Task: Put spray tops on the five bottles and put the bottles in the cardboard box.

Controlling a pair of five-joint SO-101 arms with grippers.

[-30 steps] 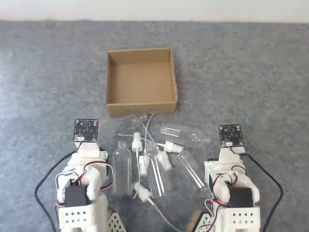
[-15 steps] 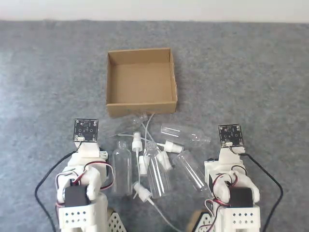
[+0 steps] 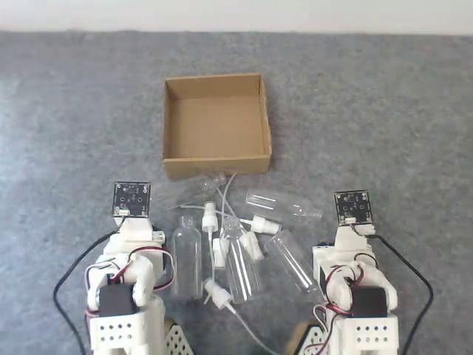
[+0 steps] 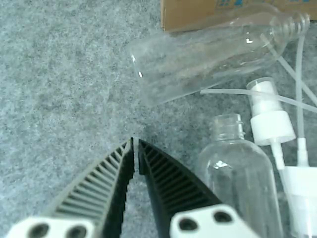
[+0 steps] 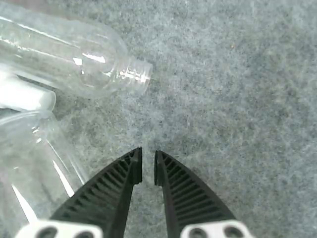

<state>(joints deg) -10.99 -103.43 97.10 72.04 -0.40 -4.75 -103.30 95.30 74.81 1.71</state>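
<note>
- The high camera looked down from far above the cardboard box (image 3: pixel 216 126).
- The wrist cameras sat low and close, facing the bottles; the left one shared the box's wall.

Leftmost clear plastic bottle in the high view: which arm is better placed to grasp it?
Likely left: the clear plastic bottle lies right beside the left gripper; the right gripper sits farther off.

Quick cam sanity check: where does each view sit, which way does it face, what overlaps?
High view: fixed above, facing down at the table; shows left arm, right arm, cardboard box.
Left wrist view: on left arm, facing down past the left pincer at a capless bottle beside the box.
Right wrist view: on right arm, facing down past the right pincer at a second bottle.
Shared: both bottles also appear in the high view.
</note>
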